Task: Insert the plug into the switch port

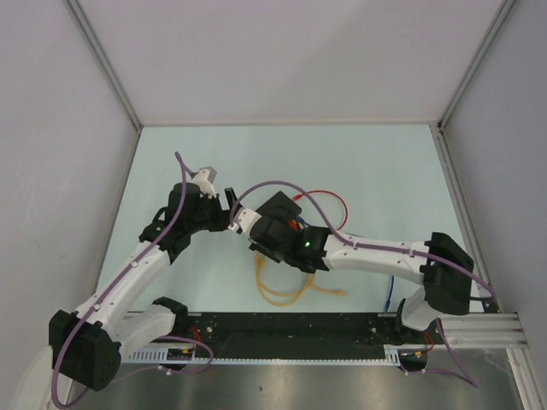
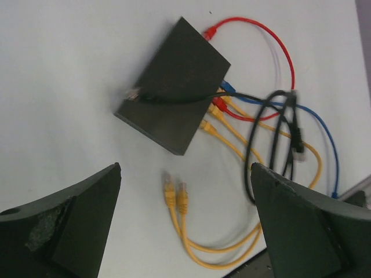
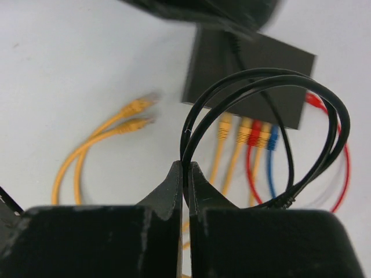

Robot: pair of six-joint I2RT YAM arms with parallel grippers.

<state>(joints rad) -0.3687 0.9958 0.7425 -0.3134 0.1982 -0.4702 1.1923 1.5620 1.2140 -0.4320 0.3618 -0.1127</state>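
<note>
While the right gripper (image 3: 186,169) pinches the looped black cable (image 3: 342,124), the switch (image 3: 211,66) lies at 12 o'clock; left gripper (image 2: 185,171) stands wide.

Flat black switch (image 2: 174,69); plug (image 2: 132,94) of black cable (image 2: 174,98) seemingly hangs above it.

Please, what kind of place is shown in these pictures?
Probably a robot test cell in a lab, not a home: plain white panel walls enclose a pale table, and a network switch with coloured patch cables lies on it.
</note>
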